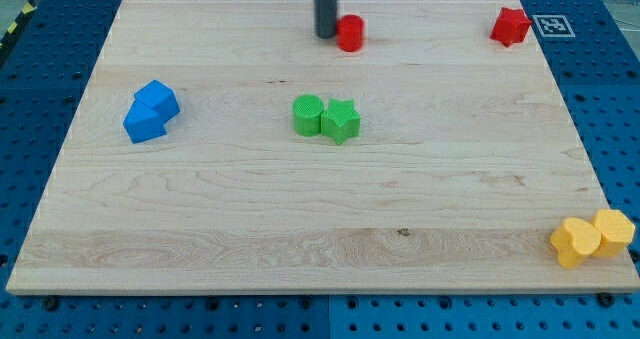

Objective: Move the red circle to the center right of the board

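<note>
The red circle (pixel 350 33) sits near the view's top, a little right of centre on the wooden board (pixel 320 229). My tip (pixel 326 35) is right against the red circle's left side, touching or nearly touching it. The rod rises straight up out of the view's top.
A red star-like block (pixel 510 26) lies at the top right corner. A green circle (pixel 308 115) and a green star (pixel 340 120) touch at the centre. Two blue blocks (pixel 150 111) lie at the left. Two yellow blocks (pixel 593 238) sit at the bottom right edge.
</note>
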Robot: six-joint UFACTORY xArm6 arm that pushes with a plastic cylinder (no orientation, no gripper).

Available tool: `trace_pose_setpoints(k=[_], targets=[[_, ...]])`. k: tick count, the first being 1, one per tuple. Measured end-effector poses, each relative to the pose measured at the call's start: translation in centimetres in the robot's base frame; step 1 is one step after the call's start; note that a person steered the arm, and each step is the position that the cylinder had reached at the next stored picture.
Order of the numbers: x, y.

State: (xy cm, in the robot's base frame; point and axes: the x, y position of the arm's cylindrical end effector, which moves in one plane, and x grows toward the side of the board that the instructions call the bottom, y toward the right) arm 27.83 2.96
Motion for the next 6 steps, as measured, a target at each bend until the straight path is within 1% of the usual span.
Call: trace_pose_setpoints(k=[1,2,3,4,5,6], targets=[[3.5,7.1],[3.8,7.8],[1.4,5.9],[-1.2,8.3],[1.0,14.5],[6.5,18.2]])
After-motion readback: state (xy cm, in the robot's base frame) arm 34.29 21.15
